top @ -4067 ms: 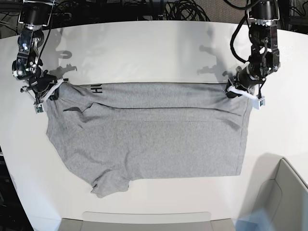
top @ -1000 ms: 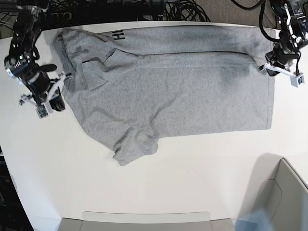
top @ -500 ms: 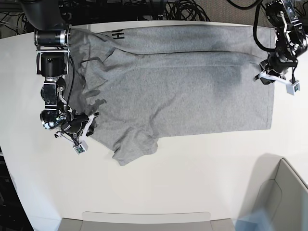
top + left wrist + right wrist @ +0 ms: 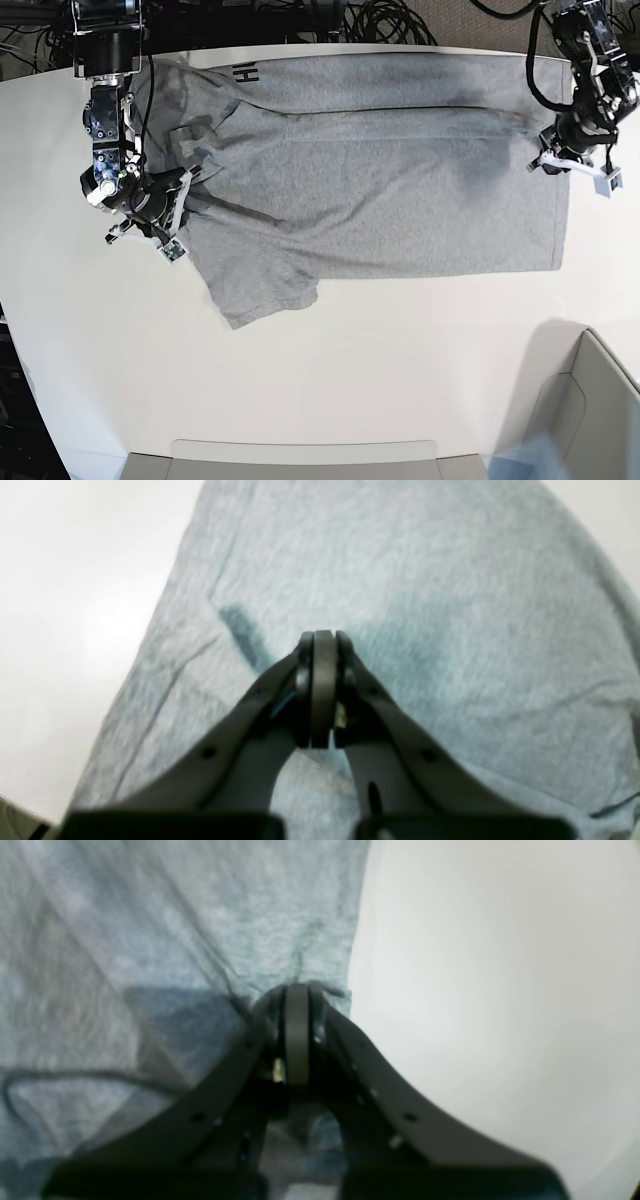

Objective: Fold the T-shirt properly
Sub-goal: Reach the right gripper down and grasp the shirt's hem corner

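The heather-grey T-shirt (image 4: 380,190) lies spread across the white table (image 4: 380,370), with black lettering (image 4: 243,72) showing at its top left edge. At the shirt's left side, my right gripper (image 4: 185,192) is shut on a bunch of cloth, and creases run out from it. The right wrist view shows that gripper (image 4: 297,987) closed at the T-shirt (image 4: 125,915) edge, fabric gathered at its tips. My left gripper (image 4: 546,164) is over the shirt's right edge. The left wrist view shows it (image 4: 324,635) shut above flat T-shirt (image 4: 450,605) cloth, its shadow cast to the left.
A grey bin (image 4: 590,400) stands at the table's front right corner. A flat grey tray edge (image 4: 300,455) runs along the front. Black cables (image 4: 380,20) lie behind the far edge.
My right gripper has moved up from the lower left and drawn the shirt's left side with it; the lower sleeve slid left and up. The left gripper has risen and moved sideways.
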Robot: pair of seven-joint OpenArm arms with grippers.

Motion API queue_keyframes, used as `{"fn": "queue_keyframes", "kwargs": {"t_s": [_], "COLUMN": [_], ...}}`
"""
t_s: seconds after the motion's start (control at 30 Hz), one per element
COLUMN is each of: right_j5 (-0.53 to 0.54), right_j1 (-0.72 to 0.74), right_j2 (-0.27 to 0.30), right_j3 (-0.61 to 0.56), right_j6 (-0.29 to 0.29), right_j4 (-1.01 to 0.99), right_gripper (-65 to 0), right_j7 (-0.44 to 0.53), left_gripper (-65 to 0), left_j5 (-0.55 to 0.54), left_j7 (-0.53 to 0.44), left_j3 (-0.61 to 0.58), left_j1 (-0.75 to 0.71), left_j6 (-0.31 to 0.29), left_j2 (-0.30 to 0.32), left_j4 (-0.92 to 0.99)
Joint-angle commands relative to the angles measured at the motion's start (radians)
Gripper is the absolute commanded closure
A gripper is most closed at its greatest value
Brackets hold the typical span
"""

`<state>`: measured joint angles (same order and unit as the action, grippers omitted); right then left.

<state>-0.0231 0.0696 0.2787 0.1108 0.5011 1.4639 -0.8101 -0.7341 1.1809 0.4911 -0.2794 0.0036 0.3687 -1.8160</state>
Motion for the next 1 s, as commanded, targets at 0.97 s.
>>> {"fn": "queue_keyframes", "kwargs": {"t_s": [0.97], "right_j5": [0.291], "right_j1": [0.461], "right_j2": [-0.023], "right_j3": [-0.125], "right_j6": [0.008], "right_j4": [-0.777], "right_gripper": [-26.7], "right_j7": [0.4], "left_gripper": [0.0], "left_j5": [-0.011], "left_j7": [-0.014], "left_j3": [0.005], "left_j1": [0.05], "left_j6": [-0.003], "left_j2": [-0.066], "left_j4": [-0.017]}}
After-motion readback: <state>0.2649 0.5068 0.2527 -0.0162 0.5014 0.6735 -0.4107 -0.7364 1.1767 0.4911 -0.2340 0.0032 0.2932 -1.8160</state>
